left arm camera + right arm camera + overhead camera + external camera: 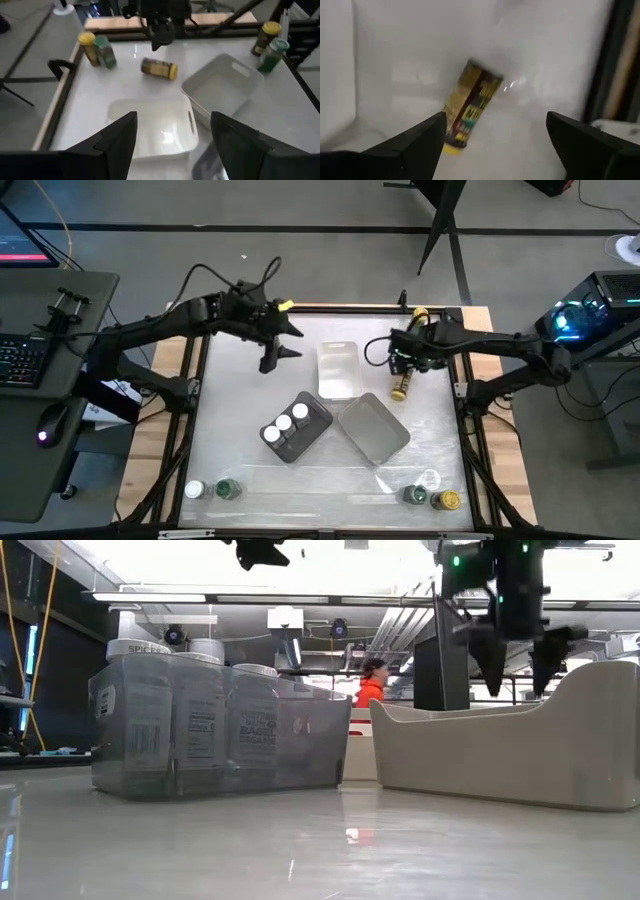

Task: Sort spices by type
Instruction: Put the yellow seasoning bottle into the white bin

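Item: yellow-lidded spice jar (400, 387), toppled on the table just right of the white tray (337, 369), long axis running far-to-near, lid nearward. My right gripper (404, 360) hovers directly above, fingers apart and empty. My left gripper (283, 342) waits far-left, fingers apart.

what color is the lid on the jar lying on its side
Yellow. The jar lies beside the white tray; its lid shows best in the left wrist view.
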`<action>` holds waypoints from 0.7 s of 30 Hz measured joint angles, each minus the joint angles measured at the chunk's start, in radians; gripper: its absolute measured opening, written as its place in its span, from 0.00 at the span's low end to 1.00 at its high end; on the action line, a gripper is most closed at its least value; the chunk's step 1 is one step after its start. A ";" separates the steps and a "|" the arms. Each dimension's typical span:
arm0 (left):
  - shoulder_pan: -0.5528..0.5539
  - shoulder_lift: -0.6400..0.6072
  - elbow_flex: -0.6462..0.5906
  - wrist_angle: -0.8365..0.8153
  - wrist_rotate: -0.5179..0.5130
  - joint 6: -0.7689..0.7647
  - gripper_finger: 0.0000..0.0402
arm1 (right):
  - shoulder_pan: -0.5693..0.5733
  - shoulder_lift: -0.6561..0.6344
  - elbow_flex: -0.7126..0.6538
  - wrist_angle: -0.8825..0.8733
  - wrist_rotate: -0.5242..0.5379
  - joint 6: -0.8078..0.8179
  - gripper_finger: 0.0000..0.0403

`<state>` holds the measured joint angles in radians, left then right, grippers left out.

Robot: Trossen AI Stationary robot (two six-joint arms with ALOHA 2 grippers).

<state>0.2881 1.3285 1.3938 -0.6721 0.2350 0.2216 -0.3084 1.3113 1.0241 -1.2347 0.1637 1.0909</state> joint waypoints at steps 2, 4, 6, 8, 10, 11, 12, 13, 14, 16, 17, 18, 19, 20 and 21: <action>-0.010 -0.001 -0.036 0.018 0.000 -0.019 0.59 | -0.012 -0.007 -0.064 0.077 -0.049 0.016 0.84; -0.022 0.001 -0.058 0.050 0.003 -0.048 0.59 | -0.027 -0.021 -0.120 0.145 -0.074 0.067 0.84; -0.035 -0.001 -0.076 0.107 0.034 -0.060 0.59 | -0.042 -0.030 -0.166 0.196 -0.086 0.134 0.84; -0.052 -0.002 -0.089 0.173 0.046 -0.072 0.59 | -0.052 -0.029 -0.203 0.258 -0.086 0.198 0.84; -0.062 0.000 -0.092 0.212 0.046 -0.078 0.59 | -0.053 -0.028 -0.231 0.336 -0.085 0.244 0.84; -0.065 0.001 -0.092 0.235 0.046 -0.079 0.59 | -0.052 -0.025 -0.243 0.368 -0.084 0.266 0.84; -0.069 0.001 -0.092 0.257 0.045 -0.079 0.59 | -0.052 -0.021 -0.256 0.390 -0.084 0.286 0.84; -0.070 0.001 -0.092 0.276 0.045 -0.079 0.59 | -0.052 -0.017 -0.268 0.403 -0.082 0.308 0.84; -0.072 0.002 -0.092 0.291 0.045 -0.082 0.59 | -0.052 -0.011 -0.276 0.409 -0.077 0.329 0.84; -0.073 0.002 -0.092 0.311 0.045 -0.088 0.59 | -0.052 0.009 -0.282 0.412 -0.063 0.350 0.84; -0.073 0.002 -0.092 0.321 0.044 -0.089 0.59 | -0.052 0.022 -0.282 0.413 -0.059 0.353 0.84; -0.073 0.002 -0.092 0.329 0.044 -0.089 0.59 | -0.052 0.035 -0.282 0.416 -0.056 0.358 0.84; -0.073 0.002 -0.092 0.334 0.044 -0.089 0.59 | -0.052 0.047 -0.281 0.422 -0.049 0.361 0.84; -0.073 0.002 -0.092 0.335 0.044 -0.089 0.59 | -0.052 0.059 -0.280 0.437 -0.043 0.367 0.84; -0.073 0.002 -0.092 0.335 0.044 -0.089 0.59 | -0.052 0.072 -0.279 0.454 -0.042 0.368 0.84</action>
<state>0.2153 1.3310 1.3022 -0.3376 0.2794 0.1325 -0.3603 1.3831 0.7448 -0.7805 0.1219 1.4590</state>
